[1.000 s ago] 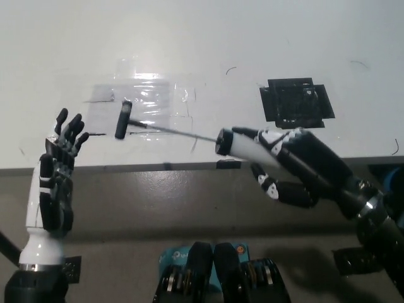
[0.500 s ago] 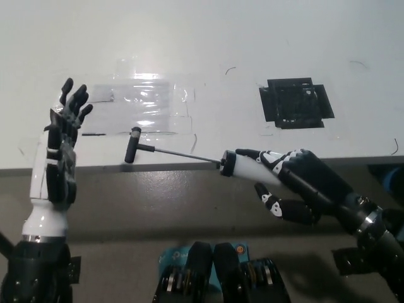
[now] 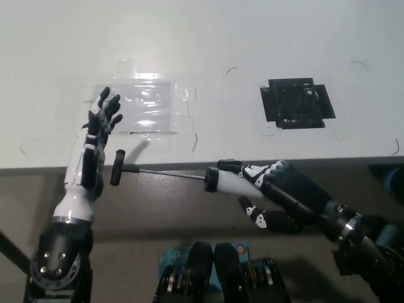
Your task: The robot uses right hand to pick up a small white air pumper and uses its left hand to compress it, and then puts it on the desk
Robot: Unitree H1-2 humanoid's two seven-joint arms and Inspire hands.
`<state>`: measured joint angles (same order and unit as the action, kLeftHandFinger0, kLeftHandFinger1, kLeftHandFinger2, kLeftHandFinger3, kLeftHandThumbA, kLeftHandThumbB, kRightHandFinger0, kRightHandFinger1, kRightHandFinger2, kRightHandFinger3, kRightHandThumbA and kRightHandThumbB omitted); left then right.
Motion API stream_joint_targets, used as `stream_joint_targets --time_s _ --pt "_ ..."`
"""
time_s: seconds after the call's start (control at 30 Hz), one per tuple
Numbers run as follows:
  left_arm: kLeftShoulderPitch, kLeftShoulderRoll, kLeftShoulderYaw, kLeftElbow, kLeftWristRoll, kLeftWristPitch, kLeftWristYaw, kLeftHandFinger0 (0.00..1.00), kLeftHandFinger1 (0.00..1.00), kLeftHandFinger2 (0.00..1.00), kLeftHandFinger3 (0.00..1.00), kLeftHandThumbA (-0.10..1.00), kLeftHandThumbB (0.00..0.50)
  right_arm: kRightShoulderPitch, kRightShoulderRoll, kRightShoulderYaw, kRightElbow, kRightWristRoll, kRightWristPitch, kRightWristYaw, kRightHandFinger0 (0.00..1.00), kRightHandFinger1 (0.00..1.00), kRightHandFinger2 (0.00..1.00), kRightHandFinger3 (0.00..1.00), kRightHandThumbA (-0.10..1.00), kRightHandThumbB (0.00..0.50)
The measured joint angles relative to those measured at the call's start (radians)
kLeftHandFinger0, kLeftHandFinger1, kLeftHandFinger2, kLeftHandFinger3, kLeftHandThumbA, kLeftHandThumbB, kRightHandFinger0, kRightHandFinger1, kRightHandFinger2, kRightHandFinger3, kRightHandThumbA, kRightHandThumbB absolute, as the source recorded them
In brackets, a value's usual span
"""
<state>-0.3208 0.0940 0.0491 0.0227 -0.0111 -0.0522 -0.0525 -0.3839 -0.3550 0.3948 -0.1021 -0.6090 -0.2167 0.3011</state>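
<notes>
My black right hand (image 3: 274, 192) is shut on the small white air pumper (image 3: 228, 181), holding its white barrel level just in front of the desk's front edge. The pumper's thin rod (image 3: 167, 172) sticks out to the left and ends in a black T-handle (image 3: 117, 168). My white left hand (image 3: 93, 151) is open with its fingers spread, palm facing right, right beside the T-handle. Whether the palm touches the handle is unclear.
The white desk (image 3: 208, 44) fills the upper picture. A patch of clear tape (image 3: 148, 107) lies on it at the left, and a black taped square (image 3: 295, 103) at the right. The desk's front edge (image 3: 189, 165) runs just behind the pumper.
My right hand has drawn the pumper down and left, off the desk's edge. My left hand has swung right and now stands by the T-handle.
</notes>
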Motion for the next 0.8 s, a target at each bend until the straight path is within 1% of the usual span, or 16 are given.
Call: stream_joint_targets --time_s 0.07,0.17,0.23,0.3,0.33,0.43,0.53,0.6,0.7,0.73,0.8 --pt "-0.001 0.001 -0.004 0.019 0.000 -0.003 -0.002 1.00 1.00 1.00 1.00 1.00 0.170 0.000 0.000 0.001 0.000 -0.003 -0.005 0.000 0.09 0.52 0.84 0.81 -0.10 0.203" --pt "0.001 0.002 -0.012 0.028 0.000 -0.009 -0.008 1.00 1.00 1.00 1.00 1.00 0.183 0.000 0.001 0.003 0.003 -0.006 -0.014 0.000 0.09 0.52 0.84 0.80 -0.10 0.194" --pt "0.001 0.002 -0.019 0.028 0.000 -0.014 -0.011 1.00 1.00 1.00 1.00 1.00 0.174 0.000 0.003 0.004 0.005 -0.007 -0.016 0.000 0.10 0.53 0.84 0.80 -0.10 0.193" --pt "0.001 0.002 -0.026 0.028 0.000 -0.017 -0.015 1.00 1.00 1.00 1.00 1.00 0.178 0.000 0.004 0.004 0.005 -0.008 -0.016 0.000 0.10 0.52 0.84 0.80 -0.10 0.193" --pt "0.001 0.002 -0.031 0.028 -0.001 -0.018 -0.018 1.00 1.00 1.00 1.00 1.00 0.202 0.000 0.005 0.004 0.006 -0.008 -0.017 0.000 0.10 0.52 0.83 0.80 -0.10 0.197" --pt "0.003 0.002 -0.039 0.025 -0.001 -0.018 -0.020 1.00 1.00 1.00 1.00 1.00 0.215 0.000 0.005 0.003 0.009 -0.009 -0.017 0.001 0.11 0.53 0.83 0.80 -0.10 0.204" --pt "0.009 0.002 -0.046 0.012 0.001 -0.018 -0.020 1.00 1.00 1.00 1.00 1.00 0.217 0.000 0.005 0.003 0.009 -0.012 -0.017 0.002 0.12 0.53 0.84 0.80 -0.10 0.211" --pt "0.015 0.002 -0.053 -0.005 0.005 -0.018 -0.020 1.00 1.00 1.00 1.00 1.00 0.220 -0.001 0.007 0.003 0.011 -0.016 -0.017 0.002 0.12 0.53 0.83 0.80 -0.10 0.204" --pt "0.025 0.002 -0.067 -0.042 0.017 -0.018 -0.020 1.00 1.00 1.00 1.00 1.00 0.253 -0.006 0.011 0.004 0.016 -0.021 -0.020 0.003 0.12 0.53 0.83 0.81 -0.10 0.185" --pt "0.031 0.001 -0.071 -0.060 0.022 -0.017 -0.020 1.00 1.00 1.00 1.00 1.00 0.257 -0.008 0.012 0.005 0.016 -0.024 -0.022 0.003 0.12 0.53 0.83 0.81 -0.10 0.196" --pt "0.035 0.001 -0.075 -0.074 0.026 -0.015 -0.020 1.00 1.00 1.00 1.00 1.00 0.264 -0.010 0.012 0.006 0.016 -0.026 -0.025 0.003 0.12 0.54 0.84 0.83 -0.10 0.189"
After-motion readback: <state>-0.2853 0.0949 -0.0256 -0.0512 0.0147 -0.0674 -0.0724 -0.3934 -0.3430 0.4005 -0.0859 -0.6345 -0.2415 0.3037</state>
